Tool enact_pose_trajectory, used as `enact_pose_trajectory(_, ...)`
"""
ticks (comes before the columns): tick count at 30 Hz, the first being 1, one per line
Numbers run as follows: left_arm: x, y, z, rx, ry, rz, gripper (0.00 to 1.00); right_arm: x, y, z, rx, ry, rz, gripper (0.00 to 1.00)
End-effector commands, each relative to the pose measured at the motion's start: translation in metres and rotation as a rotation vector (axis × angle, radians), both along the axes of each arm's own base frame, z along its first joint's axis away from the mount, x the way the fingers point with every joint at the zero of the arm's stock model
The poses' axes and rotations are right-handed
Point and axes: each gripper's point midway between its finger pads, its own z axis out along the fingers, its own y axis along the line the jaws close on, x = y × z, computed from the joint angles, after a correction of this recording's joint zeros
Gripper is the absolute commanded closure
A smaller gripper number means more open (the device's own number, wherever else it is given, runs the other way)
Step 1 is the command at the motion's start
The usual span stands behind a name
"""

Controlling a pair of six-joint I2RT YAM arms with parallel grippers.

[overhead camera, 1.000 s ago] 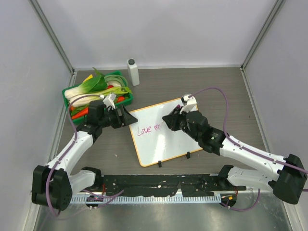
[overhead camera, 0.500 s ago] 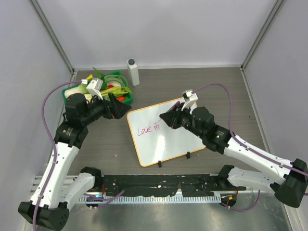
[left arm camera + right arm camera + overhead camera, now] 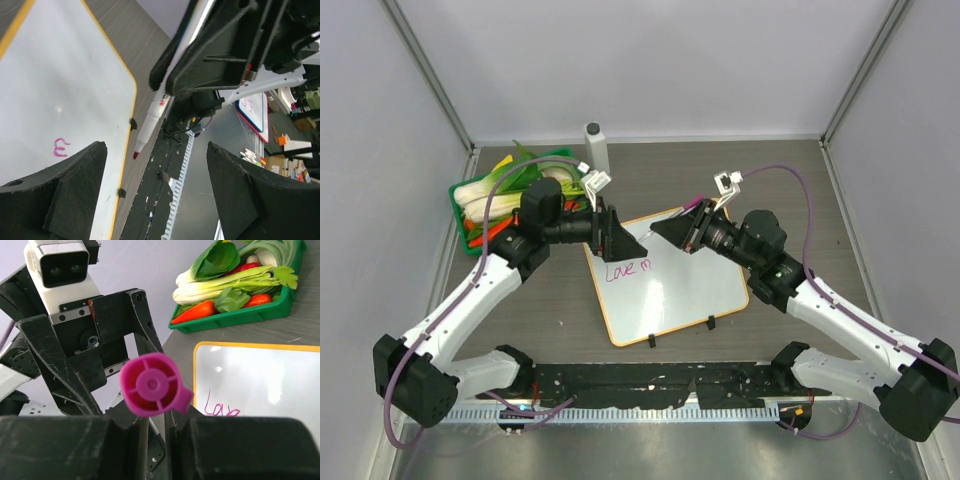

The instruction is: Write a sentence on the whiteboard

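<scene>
The whiteboard (image 3: 670, 290) lies flat mid-table, orange-framed, with "Love m" of the sentence (image 3: 628, 268) in magenta ink near its left edge. My right gripper (image 3: 668, 232) is shut on a marker (image 3: 693, 206) with a pink end cap, held tilted above the board's top part, tip off the surface. My left gripper (image 3: 613, 235) is open and empty over the board's top-left corner, facing the marker. In the left wrist view the marker (image 3: 150, 120) points its red tip between my open fingers (image 3: 70, 195). The right wrist view shows the cap (image 3: 150, 385), board (image 3: 265, 370) and writing (image 3: 220, 410).
A green tray (image 3: 463, 188) of vegetables stands at the back left, also in the right wrist view (image 3: 235, 320). A white bottle (image 3: 597, 150) stands behind it to the right. Walls enclose the table on three sides.
My left arm swung from the tray to over the board's top-left corner, facing the right gripper. My right gripper lifted the marker off the board and tilted it toward the left one.
</scene>
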Motion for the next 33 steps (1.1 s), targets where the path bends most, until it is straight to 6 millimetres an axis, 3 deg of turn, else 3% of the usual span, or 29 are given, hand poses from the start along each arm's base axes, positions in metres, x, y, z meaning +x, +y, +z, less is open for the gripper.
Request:
enact_pose_trajectory(1,-0.009,-0.018,0.038,-0.113,-0.104,-0.111,0.19,-0.009,0.003,0.018,0.107,-0.001,0.077,0.99)
enact_pose_trajectory(7,-0.005,-0.029,0.037,-0.122,-0.092,-0.124,0.37,-0.008,0.002,0.016,0.119,0.015,0.077,0.99)
enact_pose_trajectory(15,0.004,-0.028,0.028,-0.064,-0.085,-0.086,0.99,-0.006,0.0,0.02,0.137,0.025,0.073,0.99)
enact_pose_trajectory(19,0.006,-0.022,0.023,-0.02,-0.094,-0.048,1.0,-0.007,0.0,0.019,0.119,0.021,0.072,0.99)
enact_pose_trajectory(23,0.003,-0.021,0.027,-0.023,-0.097,-0.054,1.0,-0.006,-0.004,0.018,0.072,0.016,0.059,0.72)
enact_pose_trajectory(27,-0.003,-0.022,0.033,-0.032,-0.104,-0.091,1.0,-0.009,-0.007,0.025,0.068,-0.004,0.069,0.32)
enact_pose_trajectory(33,-0.015,-0.024,0.042,-0.056,-0.102,-0.174,1.0,-0.026,0.003,0.041,0.131,-0.049,0.204,0.24)
